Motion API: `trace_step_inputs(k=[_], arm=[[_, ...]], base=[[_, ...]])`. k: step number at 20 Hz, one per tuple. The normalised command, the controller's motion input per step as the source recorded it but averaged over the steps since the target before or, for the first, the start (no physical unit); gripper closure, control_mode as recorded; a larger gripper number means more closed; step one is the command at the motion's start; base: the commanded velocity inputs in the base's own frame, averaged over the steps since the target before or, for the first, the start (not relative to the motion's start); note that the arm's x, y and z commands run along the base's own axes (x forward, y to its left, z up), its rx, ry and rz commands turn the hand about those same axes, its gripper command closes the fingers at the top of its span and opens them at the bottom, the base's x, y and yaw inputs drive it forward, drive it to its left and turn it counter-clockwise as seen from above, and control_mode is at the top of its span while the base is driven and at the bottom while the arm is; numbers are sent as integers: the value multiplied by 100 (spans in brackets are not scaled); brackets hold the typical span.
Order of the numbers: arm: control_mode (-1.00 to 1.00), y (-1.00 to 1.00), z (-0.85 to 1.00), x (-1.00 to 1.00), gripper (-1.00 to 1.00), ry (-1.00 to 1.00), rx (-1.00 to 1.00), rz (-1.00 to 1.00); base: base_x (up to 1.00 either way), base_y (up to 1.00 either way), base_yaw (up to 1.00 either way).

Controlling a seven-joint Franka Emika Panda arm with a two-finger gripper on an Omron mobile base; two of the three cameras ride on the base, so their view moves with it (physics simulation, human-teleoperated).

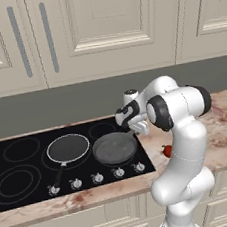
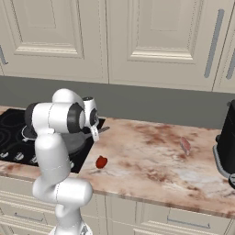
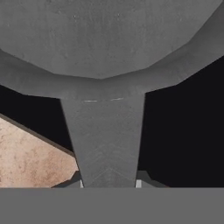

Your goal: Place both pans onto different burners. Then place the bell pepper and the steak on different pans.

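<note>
The shallow dark pan (image 1: pixel 68 148) with its pale rim sits on a middle burner of the black cooktop (image 1: pixel 21 167), its long handle pointing to the front. To its right lies the deeper grey pan (image 1: pixel 115 148) (image 3: pixel 105 39) on the right part of the cooktop. My gripper (image 1: pixel 137 127) (image 2: pixel 95 134) (image 3: pixel 109 183) is shut on the grey pan's handle (image 3: pixel 107 140) at the pan's right rim. The red bell pepper (image 1: pixel 167 151) (image 2: pixel 101 161) lies on the counter just right of the cooktop. Further right on the counter rests the pale pink steak (image 2: pixel 185 145).
Free burner rings (image 1: pixel 21 149) (image 1: pixel 15 180) show at the cooktop's left. A row of silver knobs (image 1: pixel 97 178) runs along its front edge. A dark appliance (image 2: pixel 227 147) stands at the counter's far right. The marble counter (image 2: pixel 147 160) stretches between pepper and steak.
</note>
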Motion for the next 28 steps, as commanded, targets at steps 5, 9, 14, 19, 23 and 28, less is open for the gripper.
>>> trace_step_inputs(k=[5,9,14,19,23,28], arm=[[-100,0,-8,20,100,0,0,0],[-100,0,-24,0,100,-1,0,0],[-100,0,-27,0,100,-3,0,0],[-100,3,-12,0,100,0,0,0],[-100,6,0,0,100,0,0,0],[-100,1,0,0,-100,0,0,0]], base=[[0,0,0],[0,0,0],[0,0,0],[0,0,0],[0,0,0],[0,0,0]])
